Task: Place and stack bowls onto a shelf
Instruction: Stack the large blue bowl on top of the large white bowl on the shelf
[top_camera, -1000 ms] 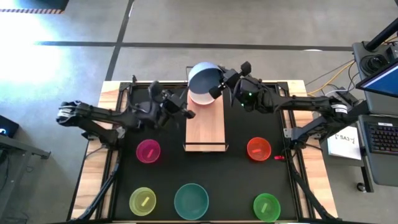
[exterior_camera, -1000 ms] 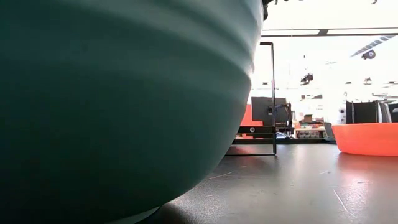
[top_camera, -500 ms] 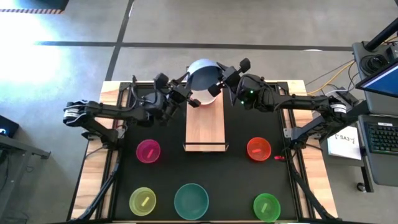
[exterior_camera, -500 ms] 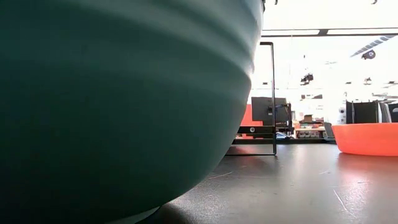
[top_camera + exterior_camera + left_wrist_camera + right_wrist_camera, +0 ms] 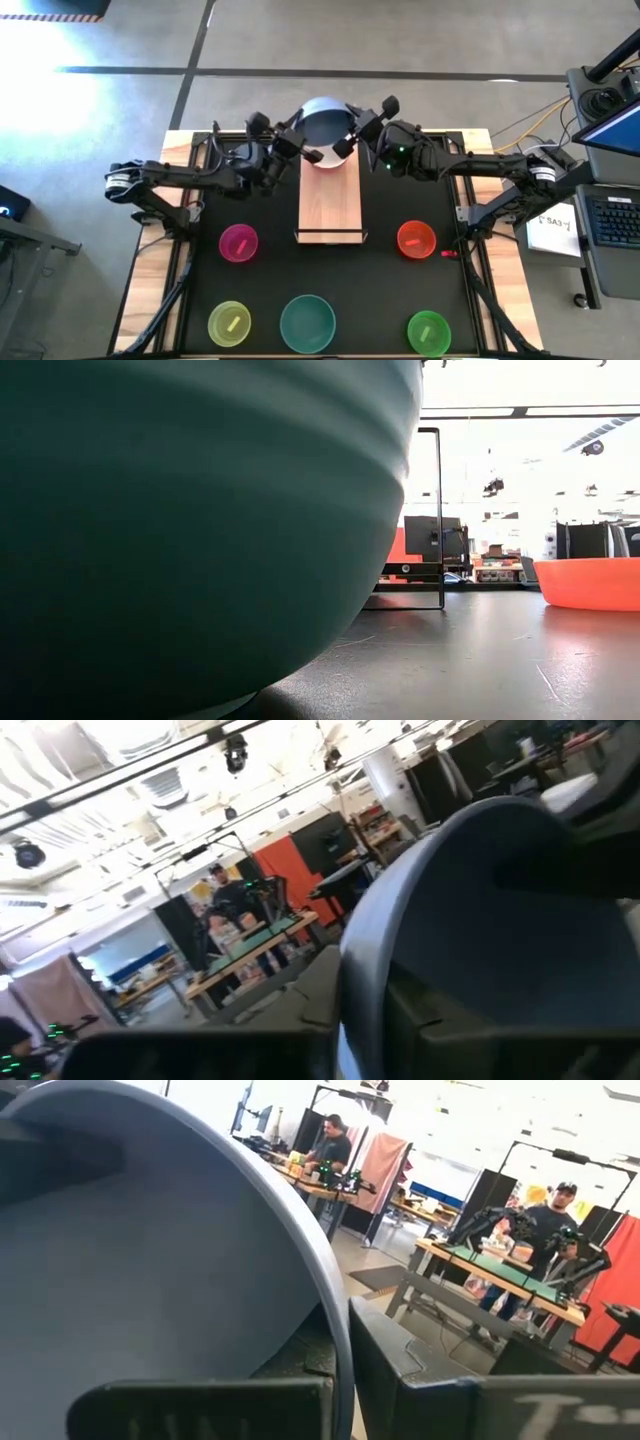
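Note:
A grey-blue bowl (image 5: 322,122) is tipped up on its side over the far end of the light-wood shelf (image 5: 331,205). A bit of white (image 5: 322,160) shows under it. My left gripper (image 5: 299,147) is shut on the bowl's left rim and my right gripper (image 5: 349,141) on its right rim. On the black mat stand a magenta bowl (image 5: 238,242), a red-orange bowl (image 5: 416,239), a yellow-green bowl (image 5: 229,322), a teal bowl (image 5: 307,323) and a green bowl (image 5: 428,331). The teal bowl (image 5: 190,530) fills most of the low view. My left gripper holds the grey-blue bowl by its left rim (image 5: 358,982), with one finger (image 5: 470,1035) inside the bowl and the other outside. It comes level from the table's left. The bowl is tilted steeply above the shelf's far end. My right gripper holds the same bowl by the opposite rim (image 5: 338,1342), one finger (image 5: 200,1410) inside and one finger (image 5: 480,1400) outside the wall. It comes level from the table's right. The bowl hangs tilted between the two grippers.
The shelf's near half is bare board with a wire frame (image 5: 440,520) at its end. The five loose bowls sit on the near half of the mat. A monitor and cables (image 5: 600,130) stand past the table's right edge. People work at benches in the room behind.
My left gripper has moved toward the far edge and right, up to the grey-blue bowl, and has taken hold of its left rim. The bowl, held all along by my right gripper, has shifted a little toward the far edge and tipped further up.

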You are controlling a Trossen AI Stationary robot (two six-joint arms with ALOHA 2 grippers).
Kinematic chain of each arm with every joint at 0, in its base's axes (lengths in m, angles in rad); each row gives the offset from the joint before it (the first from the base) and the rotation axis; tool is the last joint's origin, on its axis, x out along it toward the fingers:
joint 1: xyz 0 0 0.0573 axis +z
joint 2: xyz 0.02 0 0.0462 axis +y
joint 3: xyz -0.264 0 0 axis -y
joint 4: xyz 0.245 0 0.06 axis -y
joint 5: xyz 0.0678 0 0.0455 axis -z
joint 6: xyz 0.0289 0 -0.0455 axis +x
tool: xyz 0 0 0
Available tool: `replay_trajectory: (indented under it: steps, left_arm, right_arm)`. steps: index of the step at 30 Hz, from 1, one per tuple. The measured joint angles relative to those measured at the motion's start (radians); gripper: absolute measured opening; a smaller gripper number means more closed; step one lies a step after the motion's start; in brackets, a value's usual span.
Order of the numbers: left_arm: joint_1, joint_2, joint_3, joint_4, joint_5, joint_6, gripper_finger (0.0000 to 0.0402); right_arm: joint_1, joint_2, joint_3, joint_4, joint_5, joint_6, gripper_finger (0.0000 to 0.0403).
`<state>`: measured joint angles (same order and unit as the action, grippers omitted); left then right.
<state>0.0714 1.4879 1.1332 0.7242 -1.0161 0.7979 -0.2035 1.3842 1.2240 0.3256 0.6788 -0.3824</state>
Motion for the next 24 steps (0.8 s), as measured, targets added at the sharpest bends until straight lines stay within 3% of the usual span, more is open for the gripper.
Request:
replay_trajectory:
  steps: [5,12,24]
  left_arm:
    - [0.0,0.0,0.0,-0.001,-0.011,0.006,0.0006]
    - [-0.001,-0.001,0.0,-0.022,-0.021,-0.001,0.0]
    - [0.045,0.0,0.0,-0.248,0.017,-0.284,0.0001]
  right_arm:
    - [0.001,0.0,0.0,-0.011,-0.024,0.003,0.0034]
    - [0.0,-0.017,0.0,-0.087,-0.144,0.081,0.0119]
    - [-0.017,-0.143,0.0,-0.445,-0.36,0.317,0.026]
